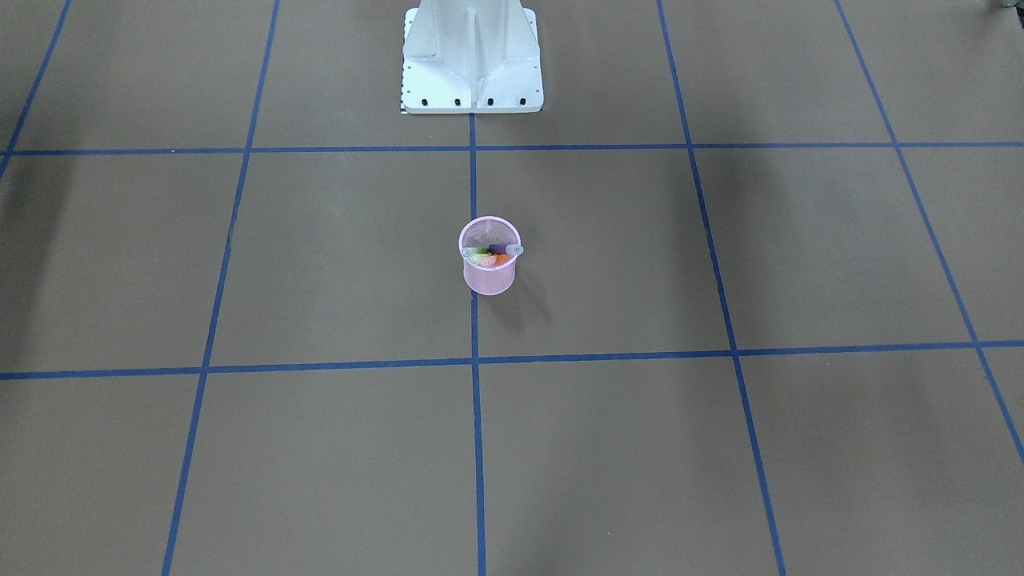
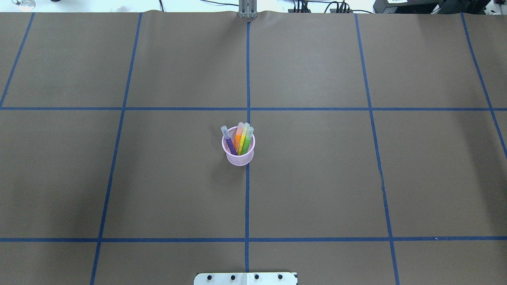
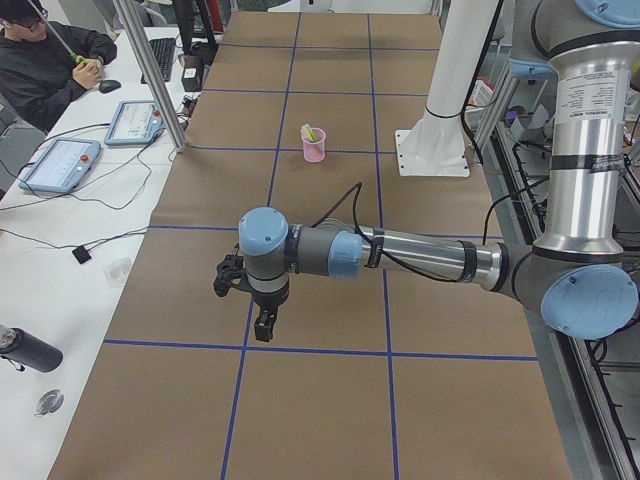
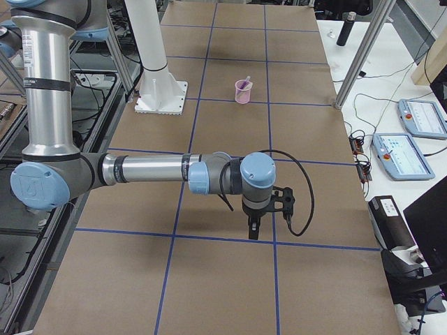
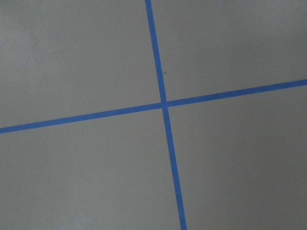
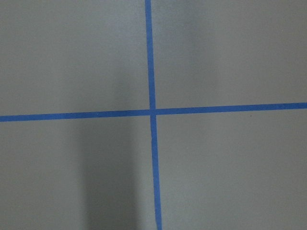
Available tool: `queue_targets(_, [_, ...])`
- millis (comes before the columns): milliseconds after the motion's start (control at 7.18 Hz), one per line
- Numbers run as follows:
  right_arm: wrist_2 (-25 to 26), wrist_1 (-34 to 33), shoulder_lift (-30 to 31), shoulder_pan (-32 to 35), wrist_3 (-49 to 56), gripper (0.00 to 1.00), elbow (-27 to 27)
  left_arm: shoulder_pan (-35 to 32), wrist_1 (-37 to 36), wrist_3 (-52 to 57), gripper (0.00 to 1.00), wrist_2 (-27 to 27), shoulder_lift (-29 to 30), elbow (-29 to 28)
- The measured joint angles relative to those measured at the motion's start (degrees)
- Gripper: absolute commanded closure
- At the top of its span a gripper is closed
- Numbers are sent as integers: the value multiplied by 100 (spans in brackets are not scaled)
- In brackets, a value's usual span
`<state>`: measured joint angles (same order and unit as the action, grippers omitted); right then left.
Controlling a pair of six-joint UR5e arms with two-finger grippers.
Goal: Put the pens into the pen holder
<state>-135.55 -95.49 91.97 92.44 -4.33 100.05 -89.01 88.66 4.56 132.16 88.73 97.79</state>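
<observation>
Brown paper table with a blue tape grid; the collecting looks finished.
One pink pen holder stands mid-table on the centre line. Four pens (purple, orange, yellow, green) lean inside against its far rim, caps up. The left gripper and right gripper hang well apart; both hold nothing, though I cannot tell their opening.

The pen holder is pink wire mesh; the pens look like smooth plastic with translucent caps. The table is covered in matt brown paper.
</observation>
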Motion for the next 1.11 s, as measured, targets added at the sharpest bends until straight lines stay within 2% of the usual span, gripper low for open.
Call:
queue_targets(139, [-3, -271, 30, 0, -4, 0, 209, -3, 12, 16, 0, 0, -6, -52])
queue_targets(418, [-18, -407, 86, -6, -1, 0, 305, -9, 14, 26, 0, -5, -12, -88])
queue_targets(1114, [-8, -398, 108, -21, 58, 0, 113, -11, 11, 21, 0, -20, -12, -102])
